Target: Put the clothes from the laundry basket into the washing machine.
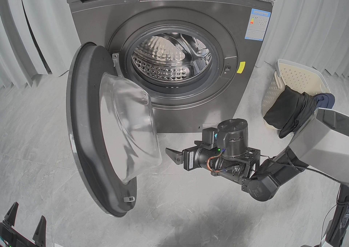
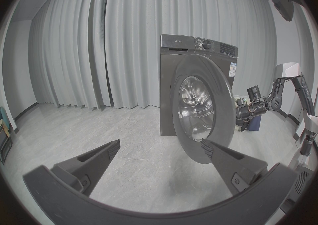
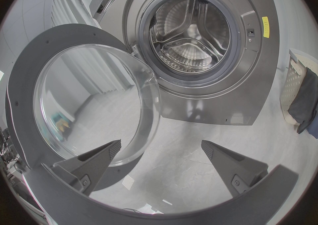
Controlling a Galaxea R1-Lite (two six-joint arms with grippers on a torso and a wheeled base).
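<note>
Two end effectors, both spread wide and holding nothing. My right end effector hangs low in front of the washing machine, fingertips pointing left toward the open door. My left end effector sits well apart at my lower left. The clothes, a dark garment with a blue piece just beside it, lie in the laundry basket on the floor by the machine's right side. That puts them to the right of my right end effector and farther back, opposite to where it points. That arm is plainly the nearer, and I judge it must turn right first. The dark garment drapes lengthwise over the basket's near rim. The drum looks empty. A blue-and-white label sits high on the machine's front, and a yellow sticker sits beside the opening.
</note>
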